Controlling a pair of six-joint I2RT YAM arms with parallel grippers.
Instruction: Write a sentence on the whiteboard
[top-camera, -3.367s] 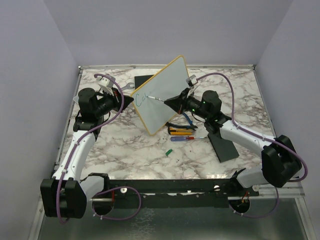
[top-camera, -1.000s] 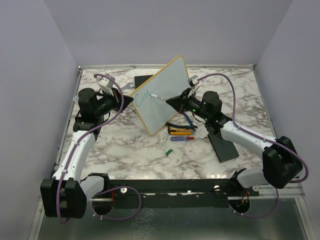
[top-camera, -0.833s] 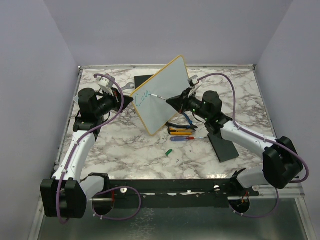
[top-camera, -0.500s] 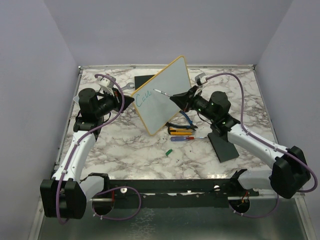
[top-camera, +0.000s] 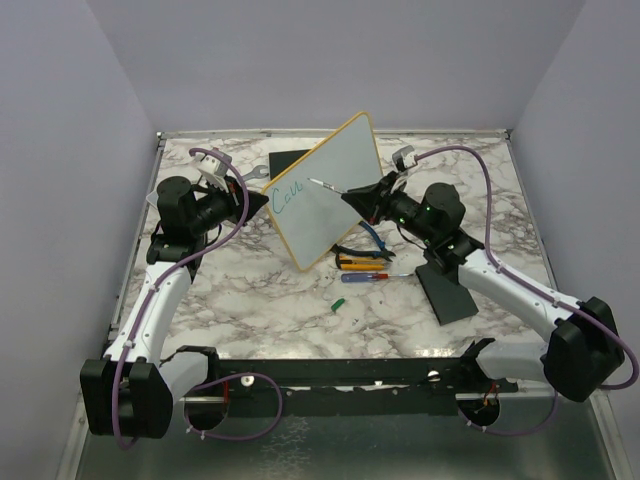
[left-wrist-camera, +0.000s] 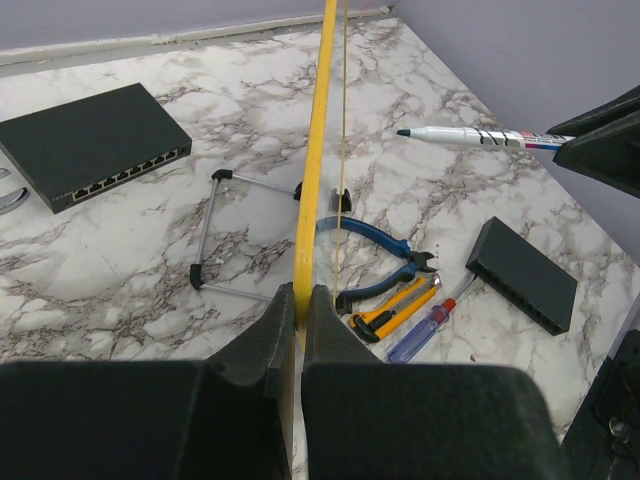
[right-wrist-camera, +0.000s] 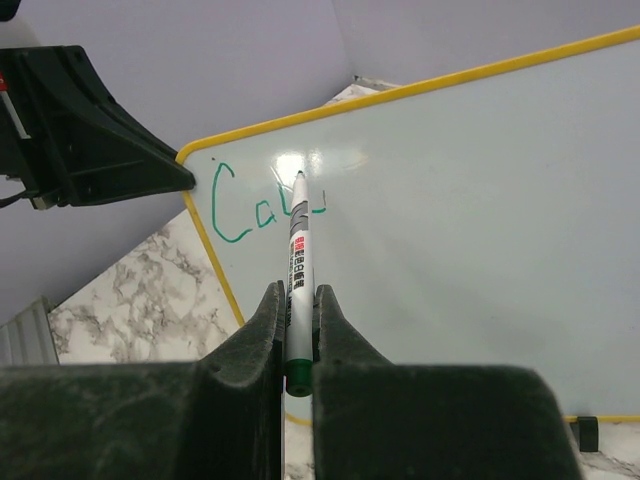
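Looking from the top external: you are holding the whiteboard (top-camera: 325, 190) upright on edge toward the far edge of the table (top-camera: 250, 300), its face turned to the right arm; the left gripper (top-camera: 262, 197) is pinching the board's left end.
Left wrist: your left jaws are closing narrow on the yellow rim; the marker (left-wrist-camera: 480, 136) is pointing its tip at the board face, just apart from it.
Right wrist: the right gripper (right-wrist-camera: 297, 300) is clamping the marker's barrel, long axis running straight ahead to the board; the sentence (right-wrist-camera: 255, 208) is showing only its first teal letters near the board's upper left corner.
Coming move: you are likely needing to push the tip forward onto the face, just right of the last stroke; the right arm is the nearer one.
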